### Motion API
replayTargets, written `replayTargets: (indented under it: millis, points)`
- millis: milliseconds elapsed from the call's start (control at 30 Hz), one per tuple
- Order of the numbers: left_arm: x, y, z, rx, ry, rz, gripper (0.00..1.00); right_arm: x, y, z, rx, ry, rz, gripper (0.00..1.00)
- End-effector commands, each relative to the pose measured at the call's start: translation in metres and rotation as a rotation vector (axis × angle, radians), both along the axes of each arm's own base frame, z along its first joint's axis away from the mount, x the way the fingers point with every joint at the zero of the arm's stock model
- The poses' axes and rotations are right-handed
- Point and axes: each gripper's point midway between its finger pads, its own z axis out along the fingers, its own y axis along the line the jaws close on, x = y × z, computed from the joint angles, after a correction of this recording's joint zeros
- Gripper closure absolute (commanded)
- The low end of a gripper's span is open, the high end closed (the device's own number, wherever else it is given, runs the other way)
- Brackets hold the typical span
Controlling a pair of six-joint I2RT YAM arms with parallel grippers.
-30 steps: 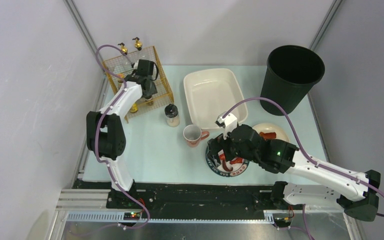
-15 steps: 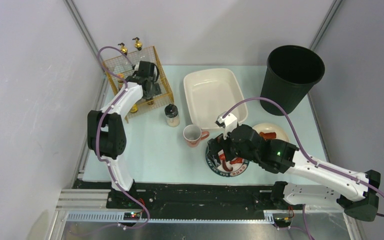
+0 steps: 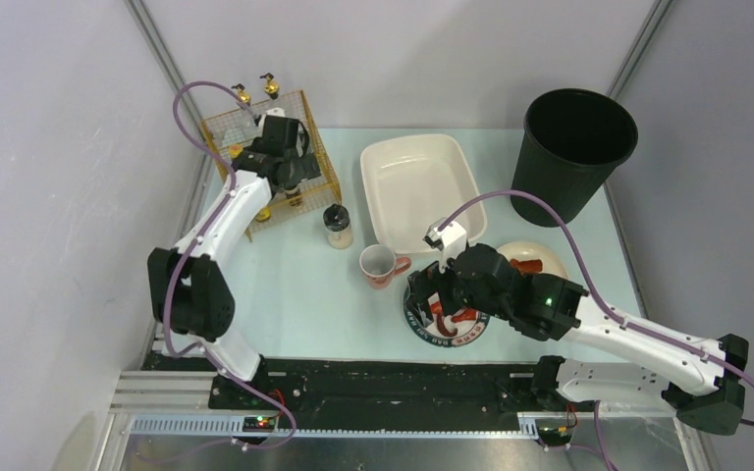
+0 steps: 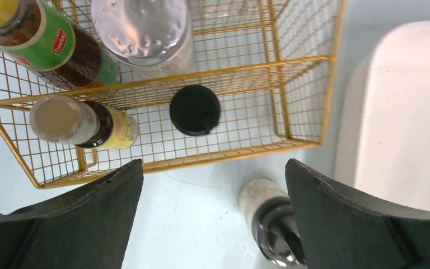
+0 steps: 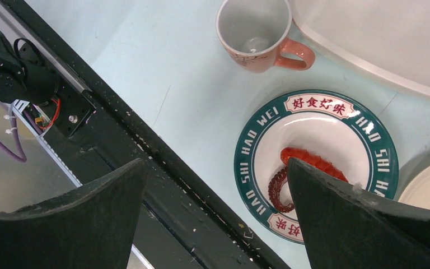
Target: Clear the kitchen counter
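The smooth, matte, pale mint-blue rectangular worktop [image 3: 295, 294] is framed by grey aluminium rails and carries everything else.

At its far right corner stands a round, tapered black plastic bin [image 3: 574, 157]. Beside that lies a white rectangular basin [image 3: 417, 191] with rounded corners and a glossy inside. At the far left is a gold wire-mesh basket [image 4: 246, 123].

A round ceramic plate with a dark green rim [image 5: 256, 137] sits near the front edge. White capitals on it read "HAO WEI" and "HAO SHI", and red Chinese characters on white panels read 好食好味. A curled red tentacle-shaped piece [image 5: 308, 159] lies on the plate's white centre. A plain cream plate [image 5: 425, 188] sits just beside it. A pale mug with a pink handle [image 5: 255, 31] stands upright between the green-rimmed plate and the basin.

In the basket stand several containers:
- a dark bottle with a green label [image 4: 61, 45], whose small red badge carries white writing I cannot read surely
- a clear bottle with a dimpled silvery cap [image 4: 140, 22]
- a dark bottle with a yellow label and flat beige cap [image 4: 61, 117]
- a container with a round black lid [image 4: 195, 109]

Outside the basket, a pale jar with a black cap [image 4: 269, 218] stands on the worktop.

The left pincer [image 4: 213, 224] hangs above the basket's front edge, spread wide and holding nothing. The right pincer [image 5: 218, 224] hovers over the green-rimmed plate, also wide and empty.
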Motion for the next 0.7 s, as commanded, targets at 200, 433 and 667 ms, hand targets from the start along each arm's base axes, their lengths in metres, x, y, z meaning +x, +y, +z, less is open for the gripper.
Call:
replayTargets:
  millis: [200, 433, 667]
  points:
    - [-0.033, -0.056, 0.051, -0.020, -0.115, -0.184, 0.00, 0.001, 0.003, 0.014, 0.050, -0.030, 0.000, 0.00]
    - [-0.044, -0.084, 0.039, -0.042, -0.086, -0.247, 0.00, 0.001, 0.002, 0.012, 0.043, -0.024, -0.004, 0.00]
    - [-0.043, -0.108, 0.008, -0.020, -0.016, -0.280, 0.00, 0.000, 0.003, 0.009, 0.038, -0.015, -0.002, 0.00]
